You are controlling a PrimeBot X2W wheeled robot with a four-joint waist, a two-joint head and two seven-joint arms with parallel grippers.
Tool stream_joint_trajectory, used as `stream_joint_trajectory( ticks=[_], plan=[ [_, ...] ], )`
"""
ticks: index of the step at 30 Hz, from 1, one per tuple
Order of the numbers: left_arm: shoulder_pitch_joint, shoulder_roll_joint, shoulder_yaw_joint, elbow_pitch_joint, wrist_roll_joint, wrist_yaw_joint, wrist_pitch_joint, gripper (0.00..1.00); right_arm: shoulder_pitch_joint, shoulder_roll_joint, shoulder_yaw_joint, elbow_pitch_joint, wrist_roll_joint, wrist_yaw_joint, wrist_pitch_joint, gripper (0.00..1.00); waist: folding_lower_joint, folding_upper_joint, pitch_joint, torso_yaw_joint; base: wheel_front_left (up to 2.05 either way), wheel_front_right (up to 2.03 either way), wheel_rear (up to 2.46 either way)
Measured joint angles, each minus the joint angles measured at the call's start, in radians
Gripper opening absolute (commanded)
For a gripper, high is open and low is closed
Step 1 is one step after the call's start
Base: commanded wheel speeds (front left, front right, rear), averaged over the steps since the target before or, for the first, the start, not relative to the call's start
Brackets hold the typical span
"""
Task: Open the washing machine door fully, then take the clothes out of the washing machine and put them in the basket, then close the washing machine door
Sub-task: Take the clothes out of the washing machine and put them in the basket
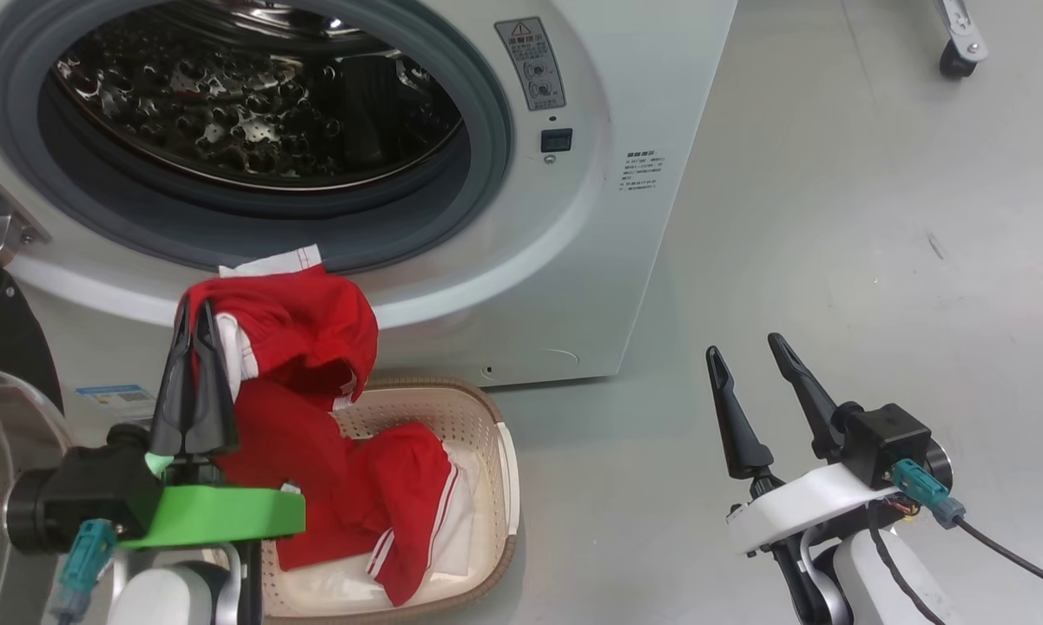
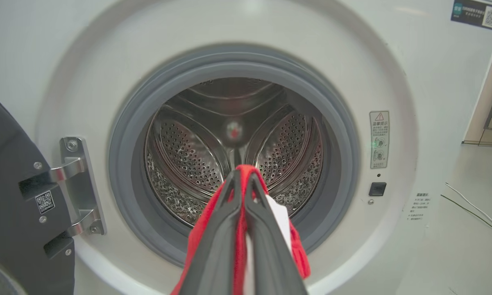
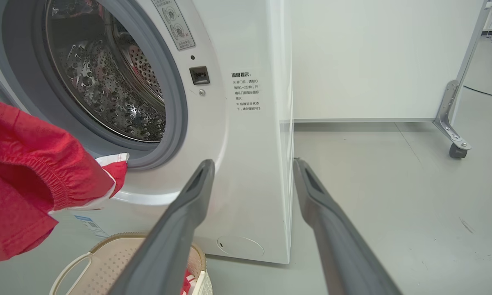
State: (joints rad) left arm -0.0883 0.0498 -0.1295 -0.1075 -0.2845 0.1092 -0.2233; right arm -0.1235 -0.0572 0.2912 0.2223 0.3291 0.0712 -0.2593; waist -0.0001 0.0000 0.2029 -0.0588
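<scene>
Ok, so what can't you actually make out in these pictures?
The drum bottom: left wrist view, behind the left tool and the clothes it pinches; leftover laundry can't be ruled out.
The basket floor: head view, under clothes and a green bracket.
The door: head view, cut off by the left edge; opening angle unclear.
The printed notice: head view, too small to read.

grey floor (image 1: 834, 260) spreads under and ahead of the right claw (image 1: 744, 345). a small dark scuff (image 1: 934, 247) marks it ahead and to that claw's right. well beyond, further right, a caster (image 1: 955, 59) on a metal leg (image 3: 446, 106) stands beside a white panel (image 3: 372, 61), a dark cable (image 3: 485, 93) running past it. thin cables (image 2: 475, 213) lie on the floor well right of the left claw (image 2: 243, 174).
</scene>
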Motion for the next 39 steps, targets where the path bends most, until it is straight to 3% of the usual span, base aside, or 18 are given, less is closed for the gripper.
stream_joint_trajectory(
  ticks=[16,39],
  plan=[
    [0.013,-0.003,-0.033,0.174,-0.050,0.002,0.039,0.00,-0.035,0.001,0.002,-0.053,-0.007,0.007,0.000,1.00,0.0000,0.0000,0.131,-0.027,0.00,0.00,0.00],
    [-0.310,-0.008,-0.004,0.587,-0.128,0.002,0.171,0.00,-0.185,0.001,0.010,-0.116,-0.007,0.017,0.000,1.00,0.0000,0.0000,0.427,-0.086,0.00,0.00,0.00]
  ],
)
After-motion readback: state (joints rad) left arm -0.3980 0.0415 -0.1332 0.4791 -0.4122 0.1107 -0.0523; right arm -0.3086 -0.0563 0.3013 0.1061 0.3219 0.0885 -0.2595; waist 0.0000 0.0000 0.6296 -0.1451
